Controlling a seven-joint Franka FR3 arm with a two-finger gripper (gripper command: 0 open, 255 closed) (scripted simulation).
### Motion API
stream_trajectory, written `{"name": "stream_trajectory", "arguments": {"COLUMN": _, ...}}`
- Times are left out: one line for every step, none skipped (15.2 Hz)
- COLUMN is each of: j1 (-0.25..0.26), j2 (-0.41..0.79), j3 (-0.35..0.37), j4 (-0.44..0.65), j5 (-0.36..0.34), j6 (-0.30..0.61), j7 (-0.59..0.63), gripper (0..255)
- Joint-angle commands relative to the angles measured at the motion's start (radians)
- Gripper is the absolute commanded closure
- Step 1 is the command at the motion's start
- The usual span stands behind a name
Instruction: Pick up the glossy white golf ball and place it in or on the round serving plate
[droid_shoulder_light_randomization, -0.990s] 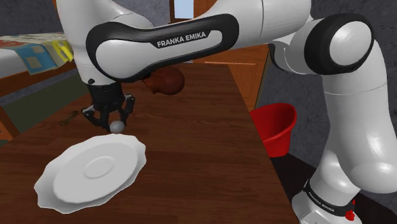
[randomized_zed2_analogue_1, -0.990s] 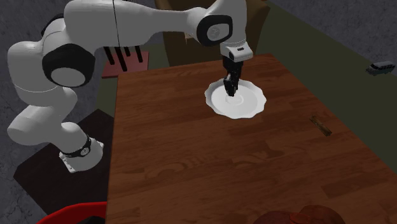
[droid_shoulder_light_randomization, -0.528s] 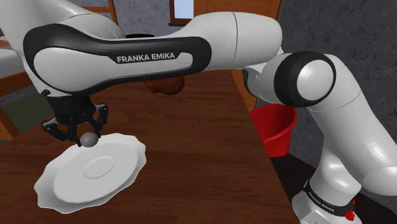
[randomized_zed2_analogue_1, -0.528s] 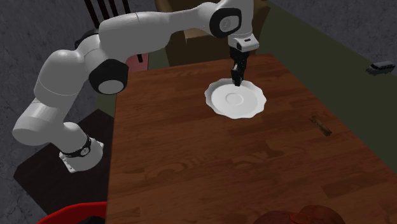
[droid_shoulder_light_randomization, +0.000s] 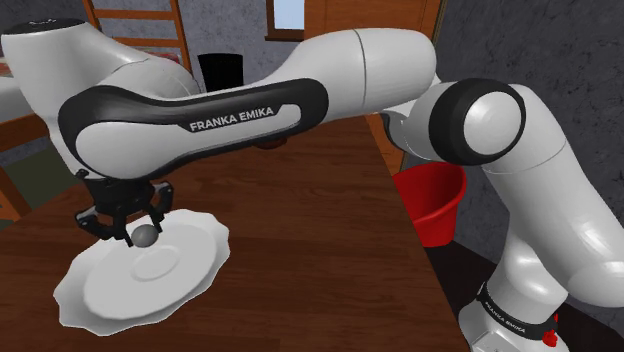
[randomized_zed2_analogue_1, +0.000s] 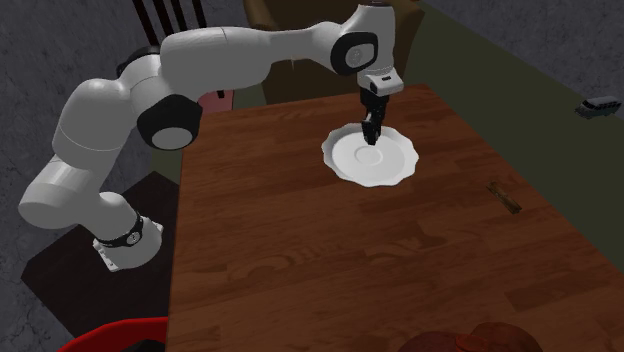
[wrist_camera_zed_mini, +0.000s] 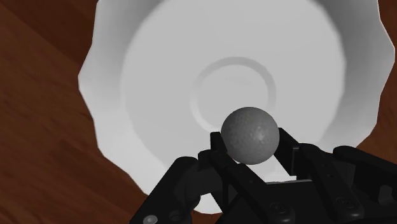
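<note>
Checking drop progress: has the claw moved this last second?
Yes. The black claw, clasping the grey ball, went from the white scalloped plate's far rim leftward toward its middle, in the shoulder view.

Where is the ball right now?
In the shoulder view's lower left, the ball is clasped in the hand, over the white plate on the wooden table.
</note>
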Motion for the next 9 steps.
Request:
{"name": "stream_trajectory", "arguments": {"j1": -0.009, "j2": -0.004, "j3": 0.0, "j4": -0.036, "j5": -0.001, "j6": 0.031, "j7": 0.008, "gripper": 255}}
{"name": "stream_trajectory", "arguments": {"j1": -0.012, "j2": -0.004, "j3": 0.0, "j4": -0.051, "j5": -0.002, "j6": 0.044, "j7": 0.011, "gripper": 255}}
{"name": "stream_trajectory", "arguments": {"j1": -0.014, "j2": -0.004, "j3": -0.001, "j4": -0.064, "j5": -0.003, "j6": 0.057, "j7": 0.014, "gripper": 255}}
{"name": "stream_trajectory", "arguments": {"j1": -0.017, "j2": -0.003, "j3": -0.001, "j4": -0.077, "j5": -0.005, "j6": 0.069, "j7": 0.018, "gripper": 255}}
{"name": "stream_trajectory", "arguments": {"j1": -0.02, "j2": -0.002, "j3": -0.002, "j4": -0.094, "j5": -0.007, "j6": 0.086, "j7": 0.022, "gripper": 255}}
{"name": "stream_trajectory", "arguments": {"j1": -0.02, "j2": -0.003, "j3": -0.002, "j4": -0.094, "j5": -0.007, "j6": 0.086, "j7": 0.022, "gripper": 255}}
{"name": "stream_trajectory", "arguments": {"j1": -0.02, "j2": -0.002, "j3": -0.002, "j4": -0.094, "j5": -0.007, "j6": 0.086, "j7": 0.022, "gripper": 255}}
{"name": "stream_trajectory", "arguments": {"j1": -0.02, "j2": -0.002, "j3": -0.002, "j4": -0.094, "j5": -0.007, "j6": 0.086, "j7": 0.022, "gripper": 255}}
{"name": "stream_trajectory", "arguments": {"j1": -0.02, "j2": -0.002, "j3": -0.002, "j4": -0.094, "j5": -0.007, "j6": 0.086, "j7": 0.022, "gripper": 255}}
